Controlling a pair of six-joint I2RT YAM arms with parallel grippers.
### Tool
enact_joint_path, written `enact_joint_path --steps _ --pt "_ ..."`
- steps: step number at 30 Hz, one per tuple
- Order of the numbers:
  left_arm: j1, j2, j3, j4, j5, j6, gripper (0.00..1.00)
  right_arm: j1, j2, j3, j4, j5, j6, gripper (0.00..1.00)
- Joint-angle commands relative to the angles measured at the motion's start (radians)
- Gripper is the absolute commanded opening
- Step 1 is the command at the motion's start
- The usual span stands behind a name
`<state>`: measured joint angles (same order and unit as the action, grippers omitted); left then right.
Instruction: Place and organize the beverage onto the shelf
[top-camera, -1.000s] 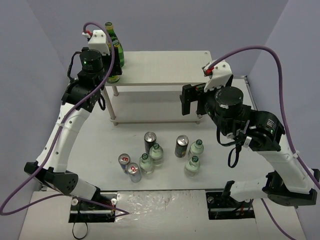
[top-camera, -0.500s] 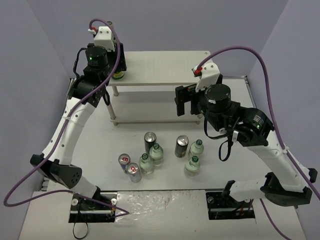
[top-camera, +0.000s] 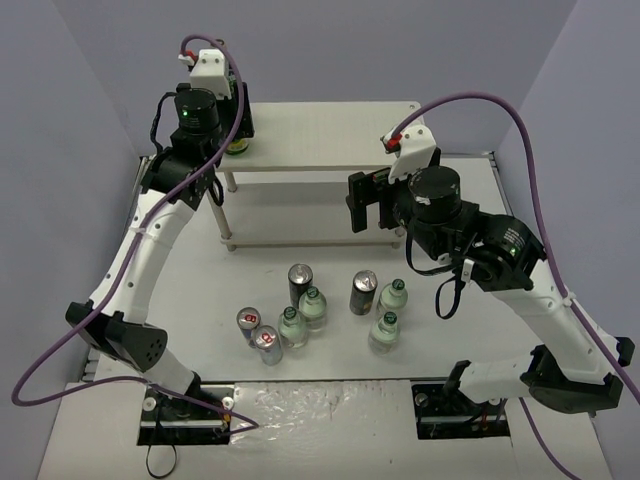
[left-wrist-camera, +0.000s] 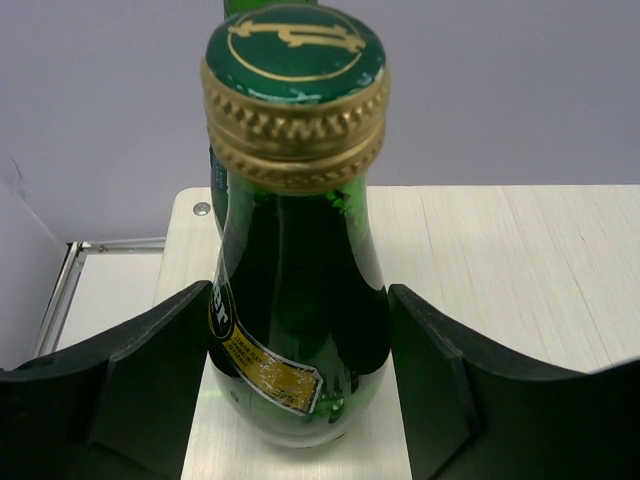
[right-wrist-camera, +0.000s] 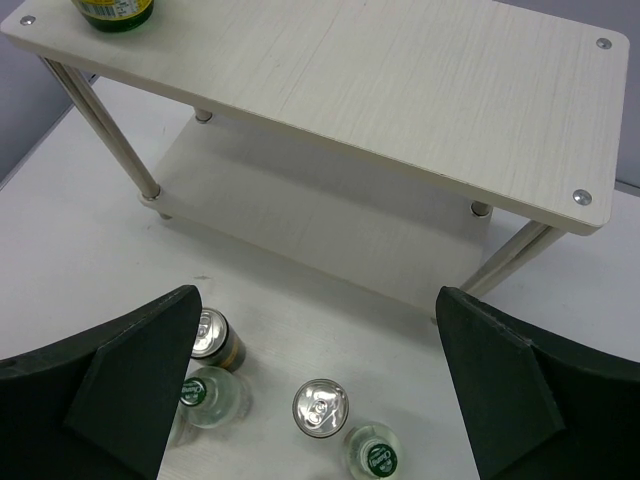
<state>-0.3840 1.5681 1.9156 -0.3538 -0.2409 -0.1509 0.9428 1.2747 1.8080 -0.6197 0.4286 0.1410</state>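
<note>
Left claw (left-wrist-camera: 300, 305) grips green bottle (left-wrist-camera: 296, 225) — on shelf (left-wrist-camera: 500, 260).

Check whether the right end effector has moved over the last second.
Yes. The right end effector has shifted left along the shelf front, toward its middle.

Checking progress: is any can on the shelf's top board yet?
No, the top board carries no can; the cans stand on the table.
</note>
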Motion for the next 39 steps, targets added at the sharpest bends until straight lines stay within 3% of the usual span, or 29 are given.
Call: enact_joint_path --steps 1,2,4,6,8,12,14,27,33,36,37,38,39 --pt "0.01 -0.002 0.048 0.032 -0.005 0.01 0.14 -0.009 -0.014 -0.006 0.037 -0.011 -0.011 1.0" --pt "0.01 -0.006 0.046 0.03 -0.011 0.01 0.23 -0.009 -0.017 -0.006 0.037 -0.013 -0.012 1.0" --pt "0.011 -0.013 0.042 0.029 -0.018 0.016 0.28 -0.009 -0.018 -0.006 0.037 -0.016 -0.012 1.0" --pt "0.011 -0.023 0.025 0.033 -0.018 0.02 0.41 -0.01 -0.018 -0.007 0.037 -0.027 -0.014 1.0" --pt "0.008 -0.045 -0.007 0.05 -0.017 0.027 0.69 -0.009 -0.02 -0.007 0.037 -0.039 -0.017 1.0" --pt "0.008 -0.072 -0.041 0.064 -0.024 0.031 0.91 -0.01 -0.028 -0.012 0.035 -0.047 -0.014 1.0" --pt "0.008 -0.085 -0.065 0.085 -0.023 0.033 0.97 -0.01 -0.029 -0.013 0.035 -0.051 -0.014 1.0" --pt "0.008 -0.313 -0.176 0.015 0.003 0.024 0.94 -0.019 -0.057 -0.191 0.035 -0.126 0.019 1.0" --pt "-0.007 -0.485 -0.28 -0.189 0.041 -0.1 0.94 -0.021 -0.101 -0.303 0.043 -0.114 0.042 1.0" --pt "-0.107 -0.459 -0.253 -0.387 0.057 -0.171 0.94 -0.022 -0.115 -0.348 0.043 -0.044 0.046 1.0" --pt "-0.163 -0.45 -0.25 -0.477 -0.015 -0.183 0.94 -0.022 -0.118 -0.355 0.043 -0.024 0.049 1.0" --pt "-0.309 -0.444 -0.25 -0.52 -0.085 -0.214 0.94 -0.024 -0.121 -0.367 0.043 -0.01 0.051 1.0" --pt "-0.388 -0.428 -0.254 -0.587 -0.154 -0.249 0.94 -0.025 -0.124 -0.371 0.043 0.01 0.052 1.0"
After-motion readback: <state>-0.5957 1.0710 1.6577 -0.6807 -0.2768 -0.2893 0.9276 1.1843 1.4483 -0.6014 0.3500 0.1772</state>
